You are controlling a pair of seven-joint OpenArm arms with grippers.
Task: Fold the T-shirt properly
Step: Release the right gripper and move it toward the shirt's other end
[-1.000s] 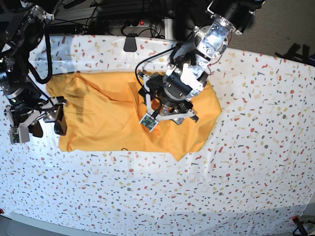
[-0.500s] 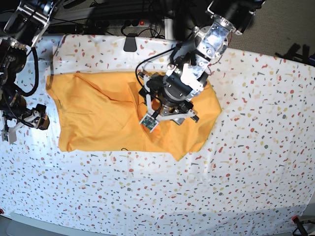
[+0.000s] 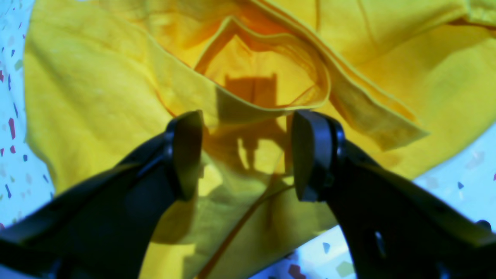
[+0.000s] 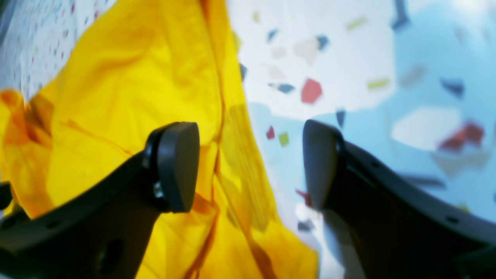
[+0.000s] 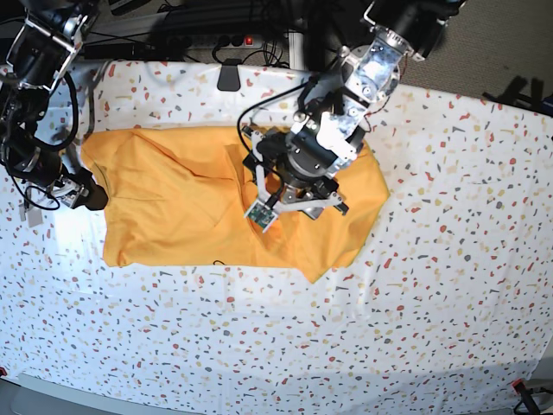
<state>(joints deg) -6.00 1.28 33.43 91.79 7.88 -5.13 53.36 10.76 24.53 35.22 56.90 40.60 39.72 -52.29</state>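
The left gripper (image 3: 248,155) is seen with jaws parted, empty, poised over a rumpled sleeve opening of the orange-yellow T-shirt (image 5: 190,207), which is spread on the speckled terrazzo tablecloth (image 5: 432,303). The right gripper (image 4: 250,166) is likewise held open, one finger (image 4: 178,170) above the shirt's edge, the other above bare cloth.

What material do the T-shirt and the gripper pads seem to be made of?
T-shirt: soft matte knit, probably cotton; it creases, and its hems show stitching.
Left gripper pads: smooth matte black, probably plastic or rubber; which one is unclear.
Right gripper pads look the same.
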